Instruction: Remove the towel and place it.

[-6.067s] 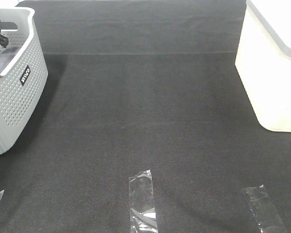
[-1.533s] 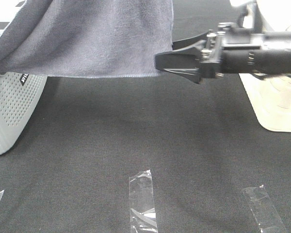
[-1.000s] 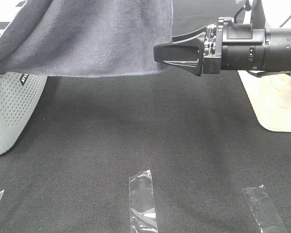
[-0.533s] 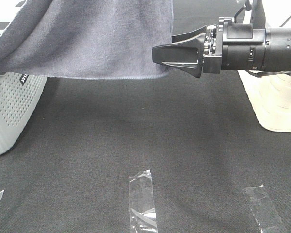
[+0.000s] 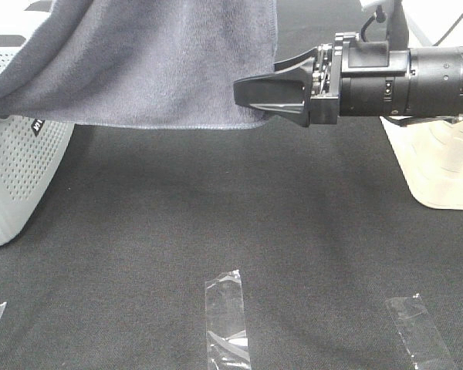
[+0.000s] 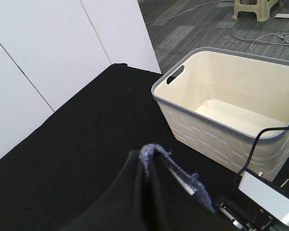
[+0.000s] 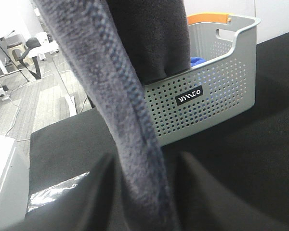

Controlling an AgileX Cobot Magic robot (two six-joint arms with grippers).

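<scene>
Right gripper (image 5: 248,94) reaches in level from the side away from the grey basket (image 5: 15,166). Its two black fingers (image 7: 202,192) stand on either side of the towel's lower corner, the one farthest from that basket. In its wrist view the stitched hem runs down between the fingers and fills nearly all the gap. Whether they press the cloth or only flank it, I cannot tell.

The left gripper (image 6: 147,166) is out of the high camera's frame. Its own view shows the jaws pressed together, with a small tuft of grey-lavender pile pinched between the tips and poking out past them.

The towel (image 5: 162,62) hangs as a broad sheet in the air, clear of the black table cover (image 5: 231,223). One end overlaps the grey basket's top edge in the high view, and the rest spreads away from the basket. Its straight bottom hem hangs above the level of the basket's base. Inside the basket a patch of bright blue cloth (image 7: 197,61) shows over the rim.

A cream basket (image 5: 436,146) with a grey rim stands well apart from the grey basket, on the far side of the towel. Strips of clear tape (image 5: 228,316) lie on the table cover — one near the grey basket's front, the others farther from it.
</scene>
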